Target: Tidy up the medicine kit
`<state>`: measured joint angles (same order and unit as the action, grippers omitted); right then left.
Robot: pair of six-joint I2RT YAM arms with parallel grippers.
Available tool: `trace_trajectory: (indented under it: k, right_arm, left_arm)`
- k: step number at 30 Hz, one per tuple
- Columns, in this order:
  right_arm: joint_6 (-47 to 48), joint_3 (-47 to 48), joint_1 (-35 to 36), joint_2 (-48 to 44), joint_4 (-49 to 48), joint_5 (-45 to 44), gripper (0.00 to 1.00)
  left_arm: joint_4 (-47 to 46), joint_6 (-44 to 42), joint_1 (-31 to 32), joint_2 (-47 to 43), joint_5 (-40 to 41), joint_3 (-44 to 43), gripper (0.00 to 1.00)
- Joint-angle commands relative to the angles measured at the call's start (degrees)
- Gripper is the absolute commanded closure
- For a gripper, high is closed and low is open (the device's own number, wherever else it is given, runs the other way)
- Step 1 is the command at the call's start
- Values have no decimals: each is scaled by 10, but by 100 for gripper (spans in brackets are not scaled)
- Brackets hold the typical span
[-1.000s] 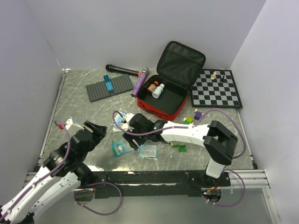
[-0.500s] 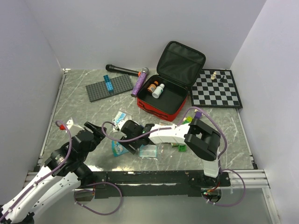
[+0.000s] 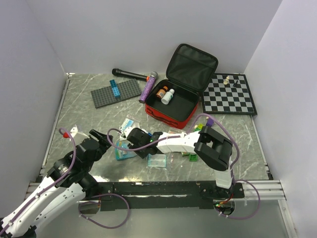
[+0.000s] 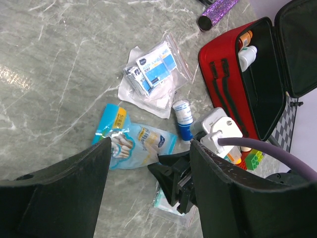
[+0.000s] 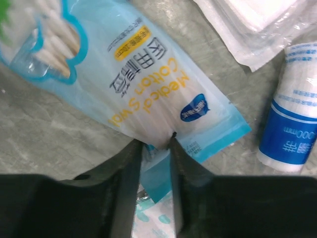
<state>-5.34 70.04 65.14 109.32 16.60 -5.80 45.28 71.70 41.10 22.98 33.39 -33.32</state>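
The left stretch of the bench [image 3: 74, 111] lies open between the grey baseplate [image 3: 116, 92] and the left end effector [image 3: 102, 139]. Near centre, the cotton swab pouch [image 3: 124, 151], a zip bag of sachets [image 3: 130, 124] and the right arm [image 3: 178, 141] block passage. The medicine kit [image 3: 168, 115] and chessboard [image 3: 229, 95] seem to leave no gap.

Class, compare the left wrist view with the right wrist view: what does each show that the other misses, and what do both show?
Only left wrist: the red case, the purple tube. Only right wrist: readable print on the swab packet. Both: that packet, held by the right gripper, the bandage roll, the clear bag of sachets.
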Motion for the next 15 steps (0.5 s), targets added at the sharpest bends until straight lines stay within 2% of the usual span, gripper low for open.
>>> trace_trajectory:
  k: [1,6,15]
  right_arm:
    - [-2,-17,5,-31,11,-23,71]
    - [-6,-15,13,-87,33,-44,80]
    - [-8,13,11,-240,94,-90,82]
  left_arm:
    - [-16,-9,-1,5,9,-1,30]
    - [-13,-9,-1,0,11,-3,31]
    - [-19,-11,-1,-10,16,-1,31]
